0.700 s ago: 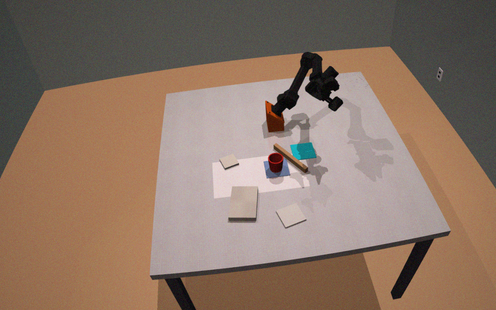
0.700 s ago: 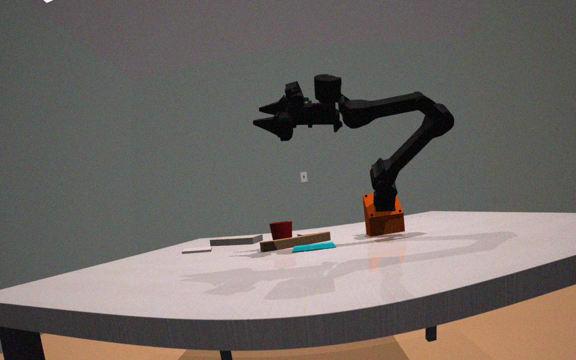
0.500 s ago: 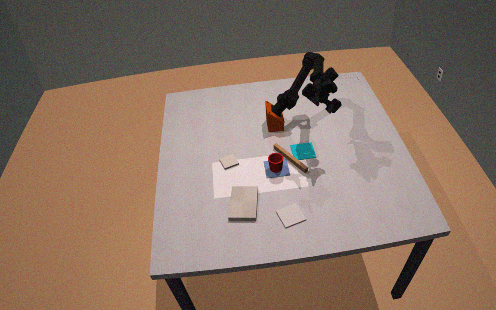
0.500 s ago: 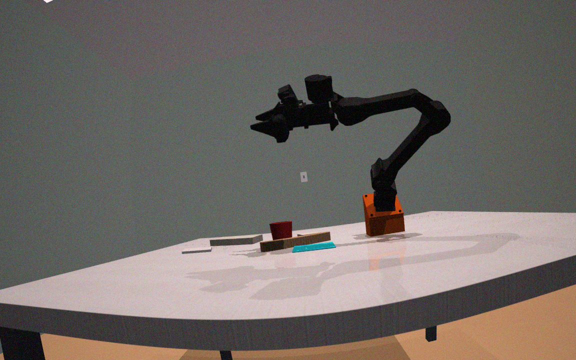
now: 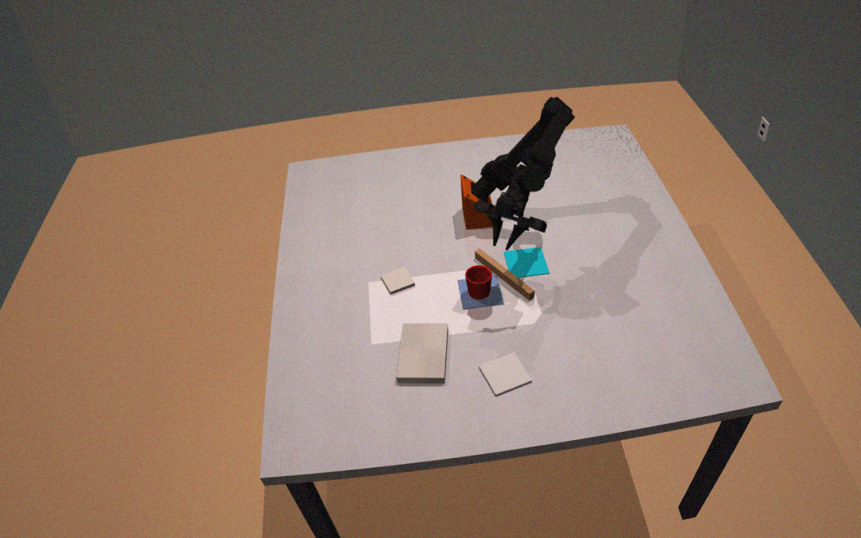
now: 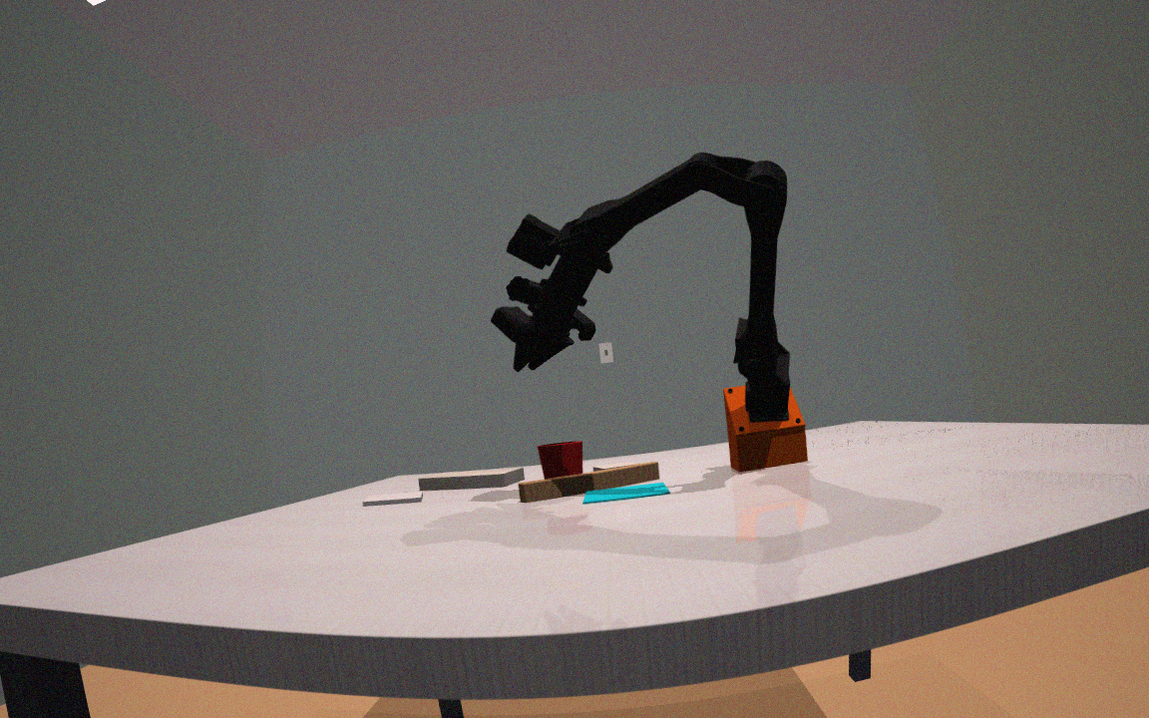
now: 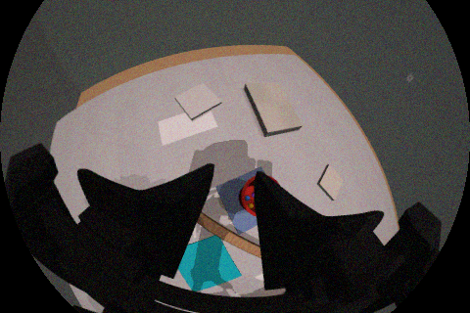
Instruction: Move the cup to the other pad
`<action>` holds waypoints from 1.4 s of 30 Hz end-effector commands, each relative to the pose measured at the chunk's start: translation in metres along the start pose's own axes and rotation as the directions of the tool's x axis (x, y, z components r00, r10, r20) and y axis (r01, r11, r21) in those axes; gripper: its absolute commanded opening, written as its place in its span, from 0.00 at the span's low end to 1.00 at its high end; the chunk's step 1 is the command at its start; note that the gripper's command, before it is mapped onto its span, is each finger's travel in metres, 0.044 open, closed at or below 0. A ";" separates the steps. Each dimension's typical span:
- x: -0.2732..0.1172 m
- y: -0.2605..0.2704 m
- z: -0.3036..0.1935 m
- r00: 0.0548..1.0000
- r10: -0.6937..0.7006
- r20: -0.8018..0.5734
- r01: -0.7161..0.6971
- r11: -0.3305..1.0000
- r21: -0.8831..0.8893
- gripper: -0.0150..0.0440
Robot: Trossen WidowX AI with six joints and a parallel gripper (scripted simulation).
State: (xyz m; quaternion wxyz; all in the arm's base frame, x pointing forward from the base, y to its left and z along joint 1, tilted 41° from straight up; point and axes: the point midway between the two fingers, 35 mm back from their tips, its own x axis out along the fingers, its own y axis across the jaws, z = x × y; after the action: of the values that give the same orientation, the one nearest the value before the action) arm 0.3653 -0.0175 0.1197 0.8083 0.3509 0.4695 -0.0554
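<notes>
A red cup [image 5: 478, 284] [image 6: 561, 460] [image 7: 243, 198] stands upright on the blue pad [image 5: 470, 302] [image 7: 227, 195]. Several coloured marbles show inside it in the wrist view; the right finger hides part of the cup there. The other pad, turquoise [image 5: 532, 261] [image 6: 627, 494] [image 7: 211, 259], lies on the far side of a wooden bar and bears nothing but shadow. My gripper [image 5: 501, 246] [image 6: 525, 367] [image 7: 234, 173] is part-way open and empty, pointing down at a slant, well above the table and the cup.
The wooden bar [image 5: 504, 274] [image 6: 587, 483] [image 7: 227, 237] lies between the two pads. A thick beige block [image 5: 423, 351] [image 6: 472, 479] [image 7: 274, 108], a thin tile [image 5: 505, 374] [image 6: 393, 500] [image 7: 198, 100] and a small tile [image 5: 397, 280] [image 7: 331, 182] lie around the cup's side. The orange arm base [image 5: 474, 217] [image 6: 768, 449] stands behind.
</notes>
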 end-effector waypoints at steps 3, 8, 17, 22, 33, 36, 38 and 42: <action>0.048 -0.053 -0.046 0.872 -0.031 -0.488 0.302 0.819 0.488 0.50; 0.060 -0.074 -0.069 0.726 0.055 -0.686 0.544 0.565 0.621 0.50; 0.062 -0.079 -0.069 0.720 0.059 -0.692 0.553 0.553 0.623 0.50; 0.062 -0.080 -0.068 0.720 0.059 -0.692 0.553 0.553 0.623 0.50; 0.071 -0.079 -0.076 0.720 0.059 -0.692 0.553 0.553 0.623 0.50; 0.075 -0.079 -0.079 0.720 0.059 -0.691 0.553 0.553 0.623 0.50; 0.078 -0.079 -0.081 0.720 0.059 -0.691 0.553 0.553 0.623 0.50; 0.083 -0.078 -0.086 0.720 0.059 -0.691 0.553 0.553 0.623 0.50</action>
State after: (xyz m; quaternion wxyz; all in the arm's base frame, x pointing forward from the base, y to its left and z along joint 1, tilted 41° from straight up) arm 0.3200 -0.0091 -0.0045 0.3396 0.5946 0.6826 -0.2553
